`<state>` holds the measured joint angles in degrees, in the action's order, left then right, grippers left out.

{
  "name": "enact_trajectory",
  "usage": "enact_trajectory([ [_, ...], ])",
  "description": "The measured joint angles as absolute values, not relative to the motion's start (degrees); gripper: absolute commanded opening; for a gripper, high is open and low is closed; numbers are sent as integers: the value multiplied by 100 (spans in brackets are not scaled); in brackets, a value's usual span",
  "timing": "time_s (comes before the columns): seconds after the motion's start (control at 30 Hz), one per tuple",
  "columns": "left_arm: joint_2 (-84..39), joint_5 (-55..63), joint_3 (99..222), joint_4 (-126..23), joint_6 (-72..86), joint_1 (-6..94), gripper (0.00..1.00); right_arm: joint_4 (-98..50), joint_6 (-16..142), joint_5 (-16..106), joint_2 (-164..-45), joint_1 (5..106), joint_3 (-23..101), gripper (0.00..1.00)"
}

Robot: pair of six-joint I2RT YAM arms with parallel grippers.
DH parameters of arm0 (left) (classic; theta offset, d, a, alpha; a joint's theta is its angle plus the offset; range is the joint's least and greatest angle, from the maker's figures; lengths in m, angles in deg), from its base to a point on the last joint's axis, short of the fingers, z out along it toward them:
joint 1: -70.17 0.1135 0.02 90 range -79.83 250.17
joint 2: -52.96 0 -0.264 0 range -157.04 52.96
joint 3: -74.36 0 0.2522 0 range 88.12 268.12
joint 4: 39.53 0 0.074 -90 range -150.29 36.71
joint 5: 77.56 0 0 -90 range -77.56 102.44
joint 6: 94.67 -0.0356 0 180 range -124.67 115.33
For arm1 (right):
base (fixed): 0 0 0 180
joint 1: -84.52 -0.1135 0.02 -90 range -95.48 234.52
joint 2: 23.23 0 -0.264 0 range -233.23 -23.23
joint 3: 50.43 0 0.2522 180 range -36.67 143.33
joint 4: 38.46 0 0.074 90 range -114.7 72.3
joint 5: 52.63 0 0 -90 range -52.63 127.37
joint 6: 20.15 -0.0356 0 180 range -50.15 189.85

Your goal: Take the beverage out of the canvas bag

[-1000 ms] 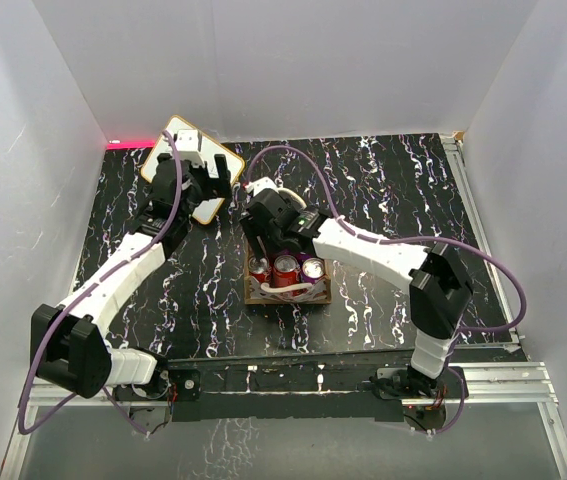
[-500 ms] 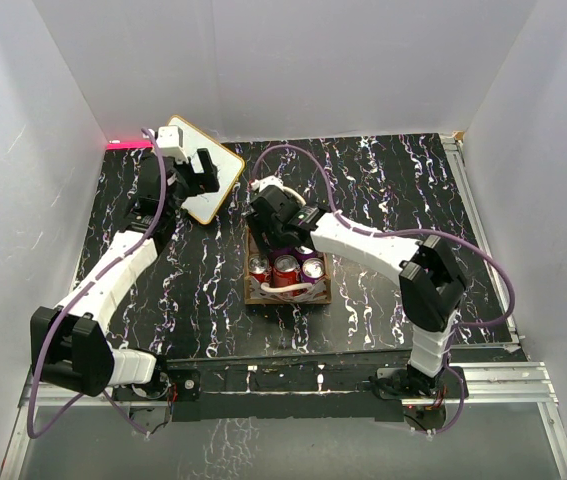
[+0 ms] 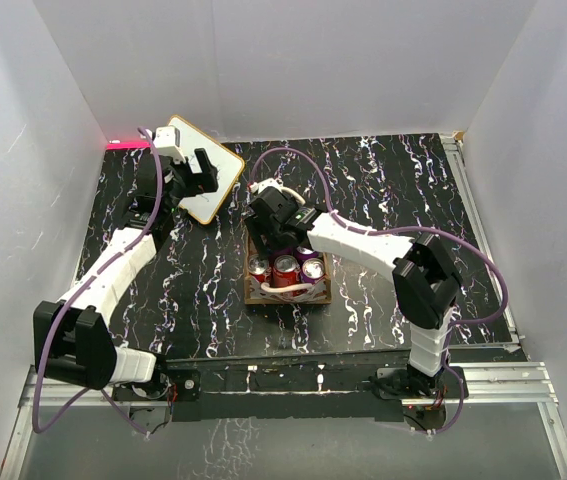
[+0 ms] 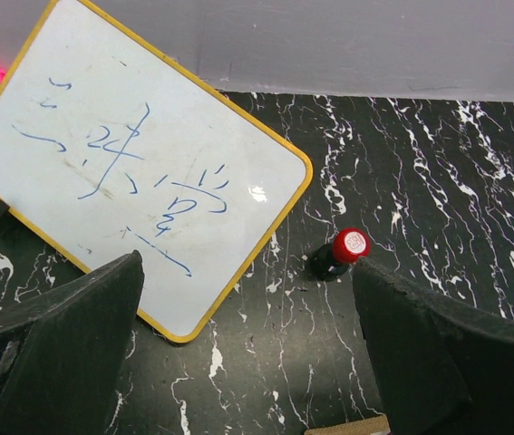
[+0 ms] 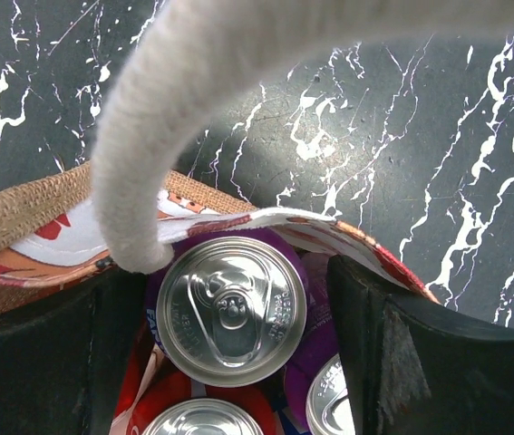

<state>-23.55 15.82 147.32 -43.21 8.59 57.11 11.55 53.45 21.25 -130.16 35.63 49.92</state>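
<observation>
Black white-veined marble table [image 3: 393, 180], plain white walls [image 3: 313, 60] behind and beside it, a red glow [image 3: 128, 143] at its far-left corner

The right gripper [image 5: 229, 358] hangs with its fingers spread either side of a purple can [image 5: 231, 308] at the back of the canvas bag [image 5: 21, 217], leaving only slim gaps. The white rope handle [image 5: 139, 136] arches over the can's left side. More cans [image 5: 198, 419] crowd in just in front. To the right of the bag the worktop [image 3: 403, 190] lies bare. At the back left a whiteboard [image 3: 211, 178] and a small red-capped object [image 4: 347, 246] lie below the wide-spread left gripper [image 4: 247, 362].
</observation>
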Motion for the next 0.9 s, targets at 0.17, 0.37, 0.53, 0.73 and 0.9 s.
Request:
enact_trajectory([
  [0.17,-2451,1442,14732,-4325,959,5816,97,1198,5360,2116,-13132,3583,5077,84],
  [0.37,-2464,1339,14736,-4325,1040,5886,97,1461,5400,2155,-13504,3600,5425,84],
  [0.53,-2464,1317,14736,-4327,1053,5910,97,1642,5413,2280,-13657,3616,5617,71],
  [0.73,-2464,1302,14736,-4325,1056,5914,97,1845,5481,2374,-13735,3614,5779,59],
  [0.9,-2464,1304,14736,-4325,1056,5914,97,1931,5496,2404,-13740,3616,5840,52],
])
